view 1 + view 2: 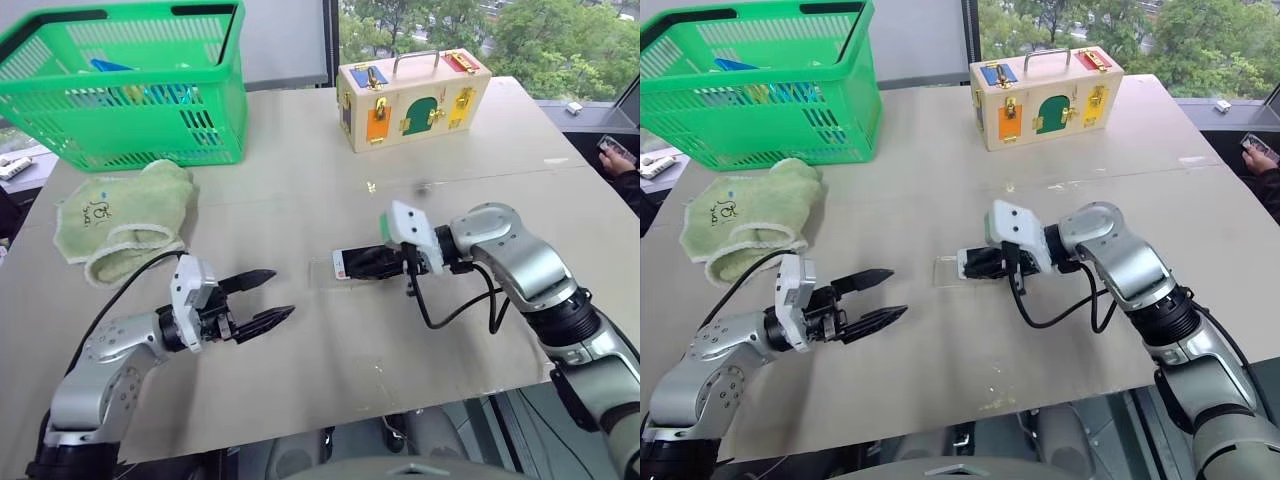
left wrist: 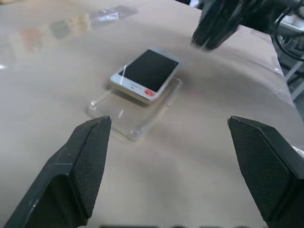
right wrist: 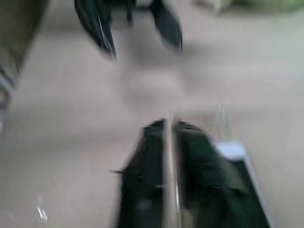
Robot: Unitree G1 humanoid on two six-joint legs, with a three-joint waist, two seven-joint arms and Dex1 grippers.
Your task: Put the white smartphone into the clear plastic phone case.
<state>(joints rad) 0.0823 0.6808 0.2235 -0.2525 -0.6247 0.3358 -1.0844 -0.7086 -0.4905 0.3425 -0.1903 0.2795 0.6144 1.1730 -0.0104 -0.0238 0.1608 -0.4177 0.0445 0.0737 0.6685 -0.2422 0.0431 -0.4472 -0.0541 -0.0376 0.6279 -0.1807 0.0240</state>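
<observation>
Covering most of the scene, a broad tan table [image 1: 330,340] of plain board is seen, backed by a window with green trees beyond. The small flat white smartphone [image 2: 145,73] with its black screen is shown lying face up near the table's middle, resting partly on the thin clear plastic phone case [image 2: 130,114], tilted across it rather than seated inside; one end of the case juts out past the phone. The right gripper [image 1: 375,262] is held above the table, clear of the phone, its black fingers [image 3: 156,161] drawn nearly together with a narrow gap between them; nothing is touched. The left gripper [image 1: 262,300] is held low over the table, near the case but apart from it, its two black fingers [image 2: 85,161] spread wide and nothing gripped. A green plastic basket [image 1: 130,90] and a folded green cloth [image 1: 125,220] are placed at the far left, and a wooden latch box with a metal handle [image 1: 412,98] at the far middle. A person's hand [image 1: 622,165] is seen at the right edge
</observation>
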